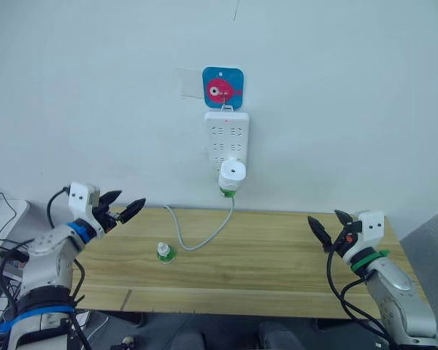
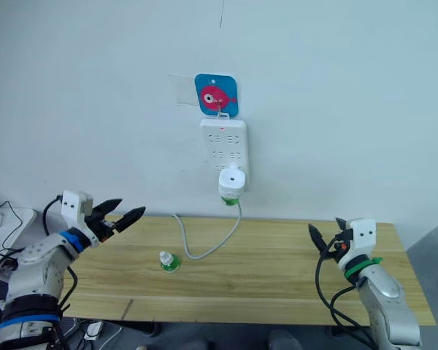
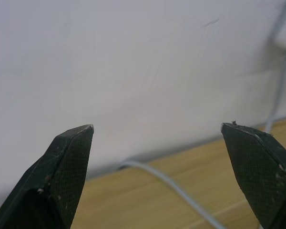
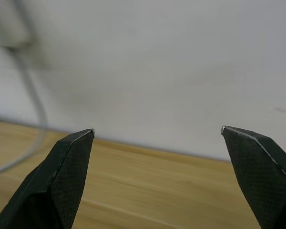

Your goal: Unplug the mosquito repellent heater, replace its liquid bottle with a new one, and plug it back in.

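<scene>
- The mosquito repellent heater (image 1: 231, 175) is sitting plugged into the lower end of the white power strip (image 1: 227, 135), which is hanging on the wall under a blue hook plate (image 1: 223, 87).
- A green rim is showing under the heater, likely the liquid bottle (image 1: 227, 192) still fitted, though it is too small to be sure.
- The new one (image 1: 164, 252) is standing upright on the wooden counter (image 1: 277, 270), white cap on, just beside the strip's grey cable (image 1: 204, 237).
- The left tool (image 1: 123, 205) is hovering over the counter's left edge, fingers spread and holding nothing.
- The right tool (image 1: 327, 224) is hanging near the right end, likewise spread and empty.
- Judging by this, nothing is done yet: unplugging, swapping bottles and replugging are all remaining.
</scene>
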### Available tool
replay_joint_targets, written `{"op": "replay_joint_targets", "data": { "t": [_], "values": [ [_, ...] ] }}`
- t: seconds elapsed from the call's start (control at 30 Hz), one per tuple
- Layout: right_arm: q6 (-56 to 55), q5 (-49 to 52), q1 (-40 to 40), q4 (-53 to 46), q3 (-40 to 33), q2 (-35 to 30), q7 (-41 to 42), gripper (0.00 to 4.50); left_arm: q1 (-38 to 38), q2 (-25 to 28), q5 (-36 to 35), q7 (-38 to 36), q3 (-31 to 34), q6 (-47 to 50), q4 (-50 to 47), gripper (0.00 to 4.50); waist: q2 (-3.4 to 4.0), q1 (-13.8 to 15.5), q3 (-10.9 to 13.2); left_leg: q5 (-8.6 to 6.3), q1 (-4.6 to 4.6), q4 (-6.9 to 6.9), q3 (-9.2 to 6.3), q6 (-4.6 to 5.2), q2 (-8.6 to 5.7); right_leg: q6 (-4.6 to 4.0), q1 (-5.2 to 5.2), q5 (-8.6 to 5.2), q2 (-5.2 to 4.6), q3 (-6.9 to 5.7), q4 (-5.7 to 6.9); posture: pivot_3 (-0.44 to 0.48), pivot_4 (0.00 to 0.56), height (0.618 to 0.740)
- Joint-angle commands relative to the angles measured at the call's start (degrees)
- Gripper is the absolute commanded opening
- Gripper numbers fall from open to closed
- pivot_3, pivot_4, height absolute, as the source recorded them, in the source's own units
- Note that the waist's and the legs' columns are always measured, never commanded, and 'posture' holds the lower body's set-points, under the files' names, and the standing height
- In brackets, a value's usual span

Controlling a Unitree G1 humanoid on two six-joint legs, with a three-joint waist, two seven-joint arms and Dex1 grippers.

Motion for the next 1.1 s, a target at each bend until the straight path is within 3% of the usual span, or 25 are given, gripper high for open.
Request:
{"op": "replay_joint_targets", "data": {
  "t": [0.03,0.13,0.27,0.67,0.87,1.1],
  "values": [
    [6.1,6.2,-1.8,-9.1,0.7,-1.4,1.3,4.47,-3.0,0.6,-1.2,-4.1,-2.8,2.9,-4.9,4.50,-0.04,0.1,0.2,0.00,0.00,0.00,-0.01,0.00,0.00,0.00,0.00,0.00,0.00,-0.01,-0.01,0.108,0.111,0.740],
    [10.6,9.2,-5.0,-13.1,1.7,-1.2,-0.4,4.50,-6.9,-0.1,-1.9,-6.4,-4.8,5.1,-6.5,4.10,-0.27,-0.1,0.6,0.00,-0.02,0.02,-0.08,0.00,0.02,0.00,-0.02,0.00,0.04,-0.07,0.00,0.100,0.111,0.740],
    [14.8,11.5,-8.5,-16.4,3.8,0.0,-2.7,4.50,-12.9,-1.4,-0.1,-8.1,-8.5,5.3,-5.4,3.02,-0.33,0.0,0.7,0.00,-0.19,0.05,-0.21,0.00,0.01,-0.01,-0.07,0.00,0.04,-0.18,-0.07,0.088,0.112,0.740],
    [16.1,9.3,-11.0,-17.6,7.4,2.3,-6.1,4.50,-32.8,-9.2,7.2,-13.9,-14.5,-6.2,18.2,3.02,-0.27,0.1,0.7,-0.03,-1.82,0.90,-1.34,0.06,-0.05,-0.31,-0.93,0.16,0.05,-1.21,0.08,0.033,0.113,0.740],
    [16.1,8.0,-9.4,-18.5,7.2,2.0,-7.2,4.50,-40.5,-12.4,11.0,-15.8,-14.9,-13.3,31.4,3.02,-0.27,-0.4,0.7,-0.03,-1.82,0.95,-1.37,0.07,-0.09,-0.29,-0.89,0.17,0.05,-1.21,0.10,-0.014,0.122,0.740],
    [17.5,8.7,-8.7,-20.5,6.7,2.2,-9.2,4.50,-45.4,-14.5,13.4,-19.0,-14.9,-16.9,39.3,3.02,-0.20,-0.6,1.1,-0.01,-1.82,1.07,-1.46,0.07,-0.09,-0.24,-0.80,0.21,0.05,-1.31,0.17,-0.037,0.138,0.740]
  ]
}}
